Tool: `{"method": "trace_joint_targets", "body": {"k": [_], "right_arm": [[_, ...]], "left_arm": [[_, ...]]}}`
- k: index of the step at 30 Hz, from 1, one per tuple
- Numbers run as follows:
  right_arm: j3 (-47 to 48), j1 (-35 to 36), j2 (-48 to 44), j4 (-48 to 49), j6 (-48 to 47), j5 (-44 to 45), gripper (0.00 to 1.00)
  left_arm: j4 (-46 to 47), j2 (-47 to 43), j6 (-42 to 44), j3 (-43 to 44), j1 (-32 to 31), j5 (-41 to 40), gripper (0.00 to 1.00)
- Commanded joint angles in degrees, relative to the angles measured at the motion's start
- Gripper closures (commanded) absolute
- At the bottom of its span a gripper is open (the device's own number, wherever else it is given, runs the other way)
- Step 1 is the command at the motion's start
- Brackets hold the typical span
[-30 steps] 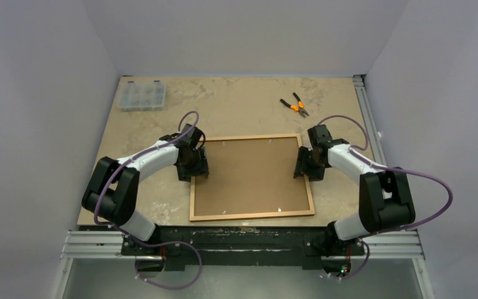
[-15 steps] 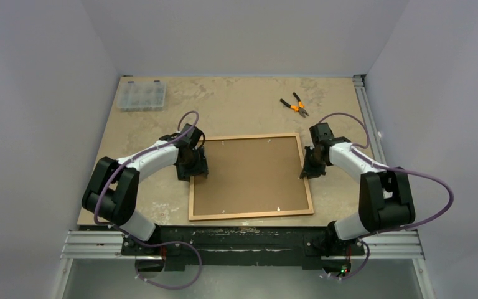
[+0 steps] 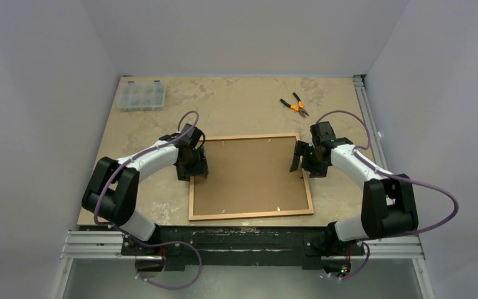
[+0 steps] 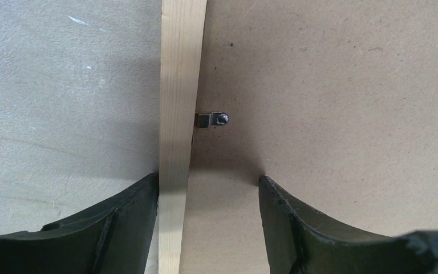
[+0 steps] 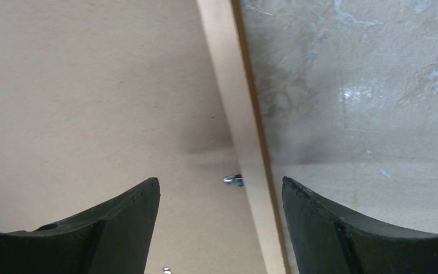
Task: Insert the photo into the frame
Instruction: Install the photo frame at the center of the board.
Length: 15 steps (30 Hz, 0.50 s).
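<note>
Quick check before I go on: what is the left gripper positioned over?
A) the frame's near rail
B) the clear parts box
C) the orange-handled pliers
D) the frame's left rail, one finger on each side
D: in the left wrist view the left gripper is open, with one finger over the table, the other over the backing panel, and the frame rail running between them.

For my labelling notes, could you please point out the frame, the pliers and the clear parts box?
frame (image 3: 252, 215): top view, near wooden rail.
pliers (image 3: 297, 108): top view, orange handles.
clear parts box (image 3: 140, 95): top view, lid centre.
</note>
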Motion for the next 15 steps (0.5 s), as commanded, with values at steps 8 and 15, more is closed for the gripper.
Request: {"method": "trace_joint_targets", "body": {"k": [8, 15], "right_arm": [[1.14, 0.31, -2.63, 1.31, 0.96, -5.09, 0.21], [-1.5, 0.37, -3.69, 2.06, 2.1, -7.51, 0.21]], "left_arm": [[3.11, -2.81, 1.88, 1.18, -0.38, 3.71, 0.38], [-7.91, -6.88, 2.85, 4.57, -0.86, -10.97, 0.3]]}}
